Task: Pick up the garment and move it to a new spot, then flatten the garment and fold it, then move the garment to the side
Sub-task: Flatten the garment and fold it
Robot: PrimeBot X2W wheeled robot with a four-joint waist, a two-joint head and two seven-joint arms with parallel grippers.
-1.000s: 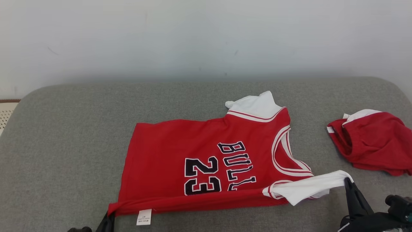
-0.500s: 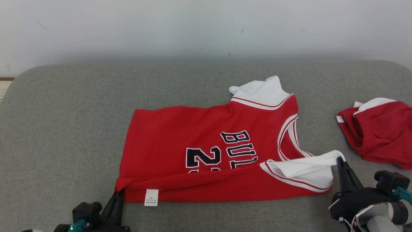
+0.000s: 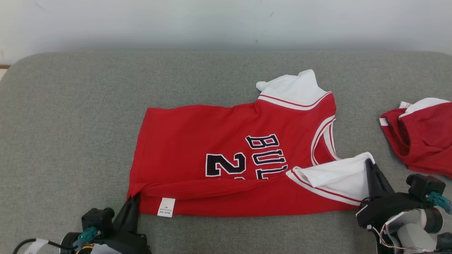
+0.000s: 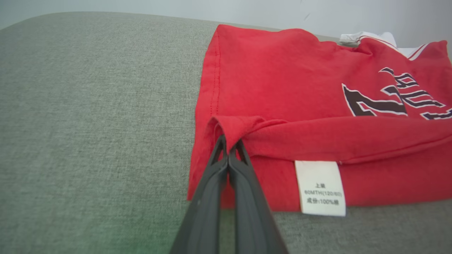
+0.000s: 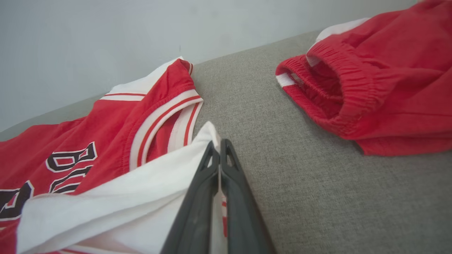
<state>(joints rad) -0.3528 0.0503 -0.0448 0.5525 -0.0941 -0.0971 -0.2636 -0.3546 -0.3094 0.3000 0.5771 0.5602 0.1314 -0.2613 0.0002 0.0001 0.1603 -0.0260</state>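
Note:
The garment (image 3: 197,141), a red jersey with black lettering and white sleeves, lies sideways on the grey cushion, neck to the right. Its near long edge is folded over onto the front, hiding the lower part of the lettering. My left gripper (image 3: 133,200) is shut on the red hem corner (image 4: 226,128) at the near left, beside a white label (image 4: 320,187). My right gripper (image 3: 370,164) is shut on the tip of the white sleeve (image 5: 208,135), which is drawn over the jersey's near right part (image 3: 335,176).
A second red garment with a red elastic waistband (image 3: 420,134) and white trim lies bunched at the right edge (image 5: 370,95), close to my right gripper. The grey cushion (image 3: 70,123) has open room to the left and behind, ending at a pale wall (image 3: 212,21).
Both grippers carried the near edge and white sleeve farther over the jersey's front, covering more of the lettering. The head camera also tilted, shifting the whole picture.

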